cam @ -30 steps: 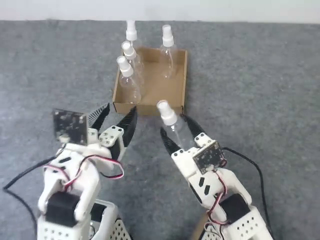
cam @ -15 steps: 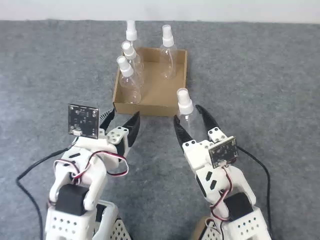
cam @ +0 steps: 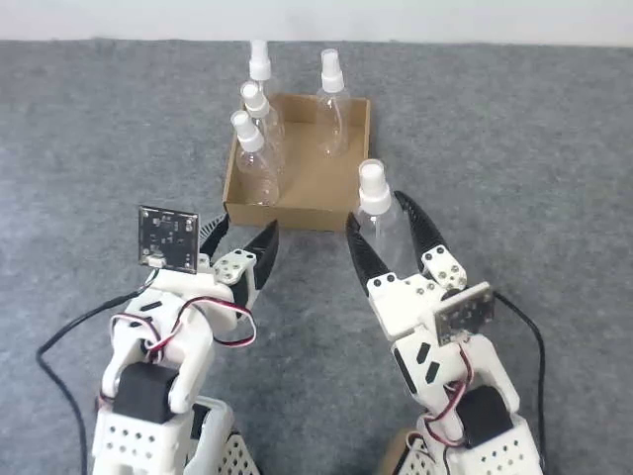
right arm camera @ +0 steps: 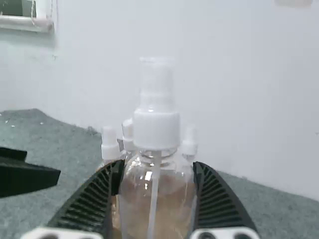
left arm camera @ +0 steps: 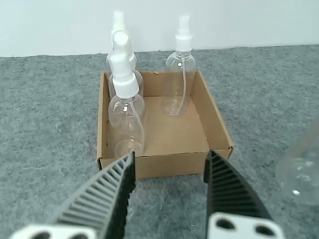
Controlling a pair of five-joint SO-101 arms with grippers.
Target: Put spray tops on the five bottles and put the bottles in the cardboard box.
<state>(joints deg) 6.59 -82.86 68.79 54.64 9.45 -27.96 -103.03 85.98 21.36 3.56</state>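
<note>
My right gripper [cam: 378,216] is shut on a clear bottle [cam: 384,226] with a white spray top [cam: 372,184], held upright just off the front right corner of the cardboard box [cam: 307,188]. In the right wrist view the bottle [right arm camera: 154,191] stands between the jaws of my right gripper [right arm camera: 154,169]. Capped bottles stand in the box: two along its left side [cam: 255,163] [cam: 265,121] and one at the back right [cam: 333,109]. A further capped bottle [cam: 260,61] stands at the back left; whether it is inside I cannot tell. My left gripper [cam: 240,236] [left arm camera: 171,158] stands open and empty before the box's front wall.
Grey carpet covers the table, with free room on both sides of the box. The box's front wall [left arm camera: 164,162] lies just beyond my left fingertips. The held bottle [left arm camera: 299,169] shows as a blur at the edge of the left wrist view.
My right gripper has carried the bottle to the right and farther toward the box's front right corner. The left arm came down a little early on, then kept still.
</note>
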